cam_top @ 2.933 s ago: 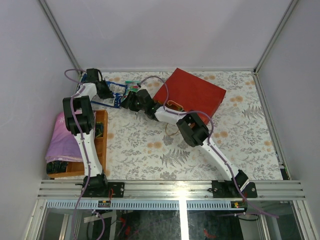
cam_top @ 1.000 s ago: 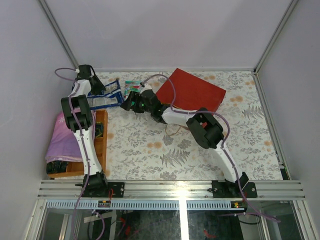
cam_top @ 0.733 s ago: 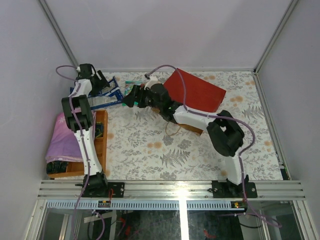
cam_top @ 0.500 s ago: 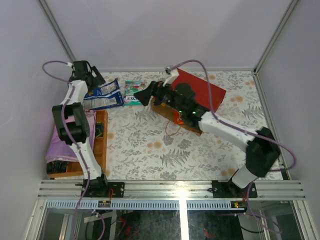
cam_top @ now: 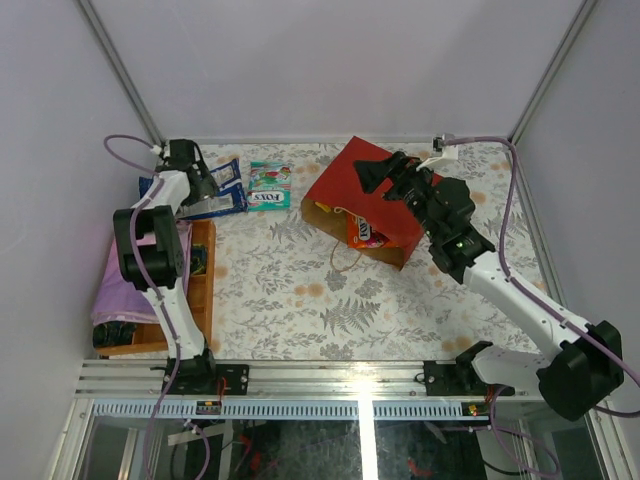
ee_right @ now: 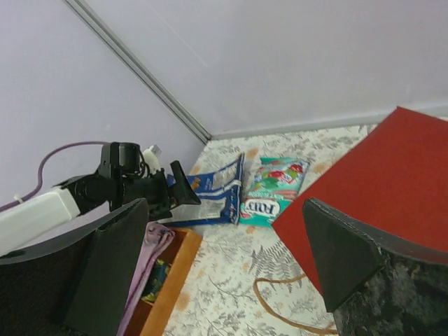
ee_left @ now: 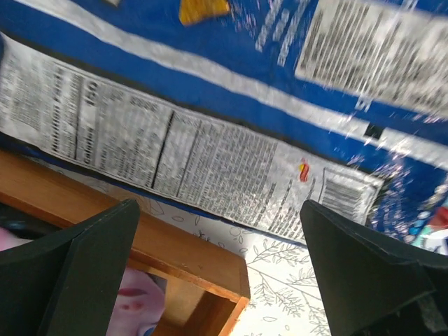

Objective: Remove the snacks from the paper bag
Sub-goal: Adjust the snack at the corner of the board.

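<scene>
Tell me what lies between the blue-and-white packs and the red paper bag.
A teal FOX'S packet lies flat there, beside the blue-and-white packs and apart from the paper bag. The top external and right wrist views both show it.

White link shells and bulky black joint housings make up the left arm (cam_top: 172, 295) and right arm (cam_top: 515, 298). A lilac cable (cam_top: 504, 195) trails each. The left gripper (ee_left: 213, 210) and right gripper (ee_right: 224, 206) have matte black wedge fingers.

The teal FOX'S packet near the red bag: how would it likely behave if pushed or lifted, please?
The teal FOX'S packet lies flat and looks glossy, so it would probably slide on the patterned tablecloth rather than roll or tip. It looks thin, so it is likely light and floppy when lifted by an edge.
</scene>
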{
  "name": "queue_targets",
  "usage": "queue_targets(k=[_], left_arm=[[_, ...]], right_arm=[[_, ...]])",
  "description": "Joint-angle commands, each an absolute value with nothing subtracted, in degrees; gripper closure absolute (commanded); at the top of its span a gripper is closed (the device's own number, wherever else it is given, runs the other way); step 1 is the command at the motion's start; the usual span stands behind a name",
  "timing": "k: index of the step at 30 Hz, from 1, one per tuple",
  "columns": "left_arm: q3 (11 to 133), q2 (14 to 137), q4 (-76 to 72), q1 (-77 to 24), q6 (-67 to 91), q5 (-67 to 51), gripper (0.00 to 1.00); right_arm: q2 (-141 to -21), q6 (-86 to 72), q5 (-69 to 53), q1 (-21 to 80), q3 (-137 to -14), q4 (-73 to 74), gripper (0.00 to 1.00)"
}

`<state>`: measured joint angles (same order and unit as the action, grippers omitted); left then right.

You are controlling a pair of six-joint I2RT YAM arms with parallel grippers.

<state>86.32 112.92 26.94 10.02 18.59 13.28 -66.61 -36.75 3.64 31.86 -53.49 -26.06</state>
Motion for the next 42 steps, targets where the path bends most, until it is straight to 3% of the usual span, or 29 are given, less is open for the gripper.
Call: queue_targets(k=[1, 9, 19, 31, 42], left_arm=[[90.03, 113.98, 32.38, 9.15, 14.99, 16.93, 0.00], [90.79, 114.08, 35.33, 9.21, 12.83, 18.26, 0.00], [96.44, 123.35, 37.09, 10.26, 10.19, 15.57, 0.00], [103.39, 130.45, 34.23, 11.84, 2.65, 3.66, 0.00], [113.93, 139.85, 40.37, 12.30, -3.75, -5.23, 0.00]], right_arm=[[-68.92, -34.90, 3.68, 32.17, -55.74, -25.52, 0.00], [-72.74, -35.21, 1.49, 32.17, -56.84, -26.00, 0.00], [-72.04, -34.13, 2.09, 32.17, -56.84, -25.20, 0.01], [-72.07, -33.83, 2.59, 31.74, -56.61, -25.13, 0.01], [-73.36, -34.36, 1.66, 31.47, -56.96, -25.31, 0.01]])
